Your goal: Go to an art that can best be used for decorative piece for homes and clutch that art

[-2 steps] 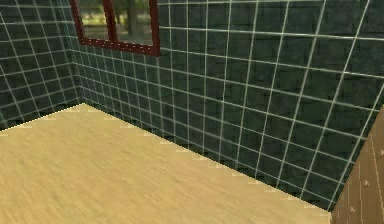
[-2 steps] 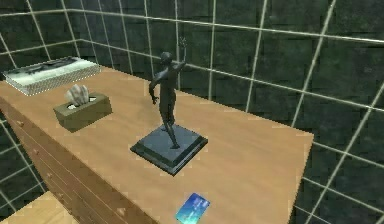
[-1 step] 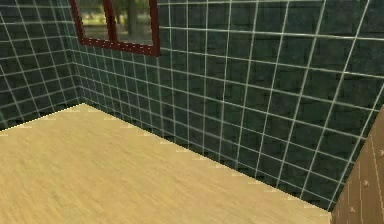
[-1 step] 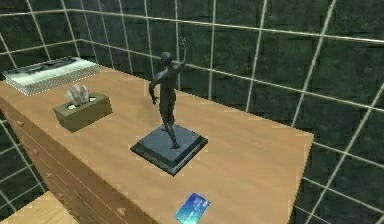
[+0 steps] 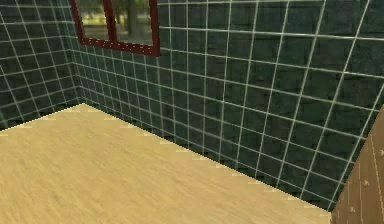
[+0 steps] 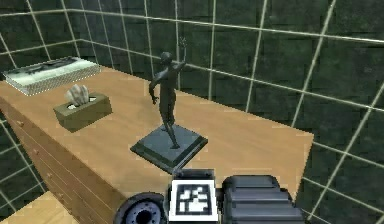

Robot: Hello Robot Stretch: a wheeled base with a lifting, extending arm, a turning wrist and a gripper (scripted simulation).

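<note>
The dark statue stands upright on its square base midway along the wooden top, near the gripper, whose hold on anything cannot be told. It looks rigid, fairly heavy and tippy; the slim torso seems the best place to grasp

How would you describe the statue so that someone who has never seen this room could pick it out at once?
A wooden counter runs along a dark tiled wall. On it, from the arm side view's left, lie a flat pale book, a tissue box, then the statue. The statue alone stands tall: a slim dark figure with one arm raised, on a square dark base.
</note>
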